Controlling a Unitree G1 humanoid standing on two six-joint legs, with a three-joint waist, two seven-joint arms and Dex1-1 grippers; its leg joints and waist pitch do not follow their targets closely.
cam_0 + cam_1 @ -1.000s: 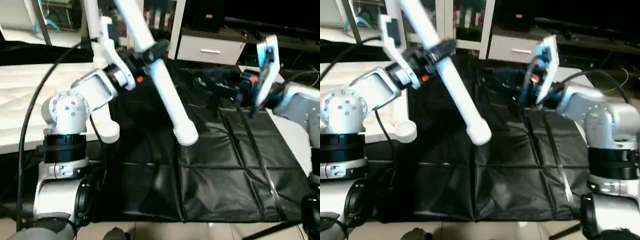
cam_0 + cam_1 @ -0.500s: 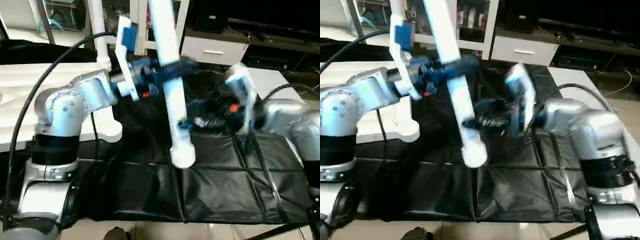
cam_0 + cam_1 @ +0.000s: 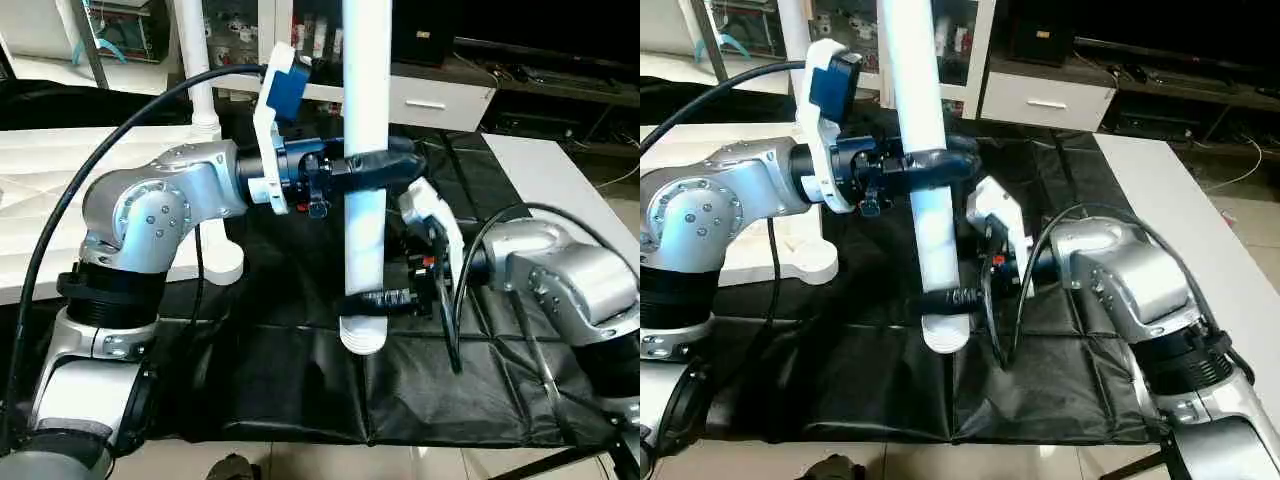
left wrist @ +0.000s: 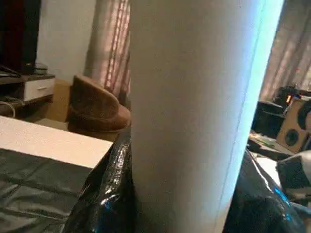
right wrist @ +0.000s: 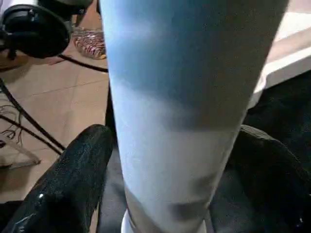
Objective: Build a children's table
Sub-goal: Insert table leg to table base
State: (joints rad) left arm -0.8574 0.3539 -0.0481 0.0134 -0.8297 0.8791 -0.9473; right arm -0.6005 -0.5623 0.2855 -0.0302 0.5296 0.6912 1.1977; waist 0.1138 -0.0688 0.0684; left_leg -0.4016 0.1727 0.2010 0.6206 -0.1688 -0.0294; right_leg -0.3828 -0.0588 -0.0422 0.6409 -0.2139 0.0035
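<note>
Table leg [image 3: 366, 150] stands upright at centre, over the black sheet [image 3: 450, 380]. Left gripper [image 3: 375, 168] clasps it at mid-height from the left; right gripper [image 3: 385, 300] sits lower, around its bottom end, from the right. Tabletop [image 3: 60, 200] lies at left, another leg [image 3: 195, 70] upright on it. Cabinet [image 3: 430, 100] behind.

Both silver forearms reach inward, left gripper [image 3: 368, 172] above the right gripper [image 3: 385, 300], the latter's fingers spread.

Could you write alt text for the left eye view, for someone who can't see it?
A white table leg stands upright over a black sheet, clamped mid-length by the left gripper. The right gripper brackets its lower end with open jaws. The white tabletop lies to the left.
</note>
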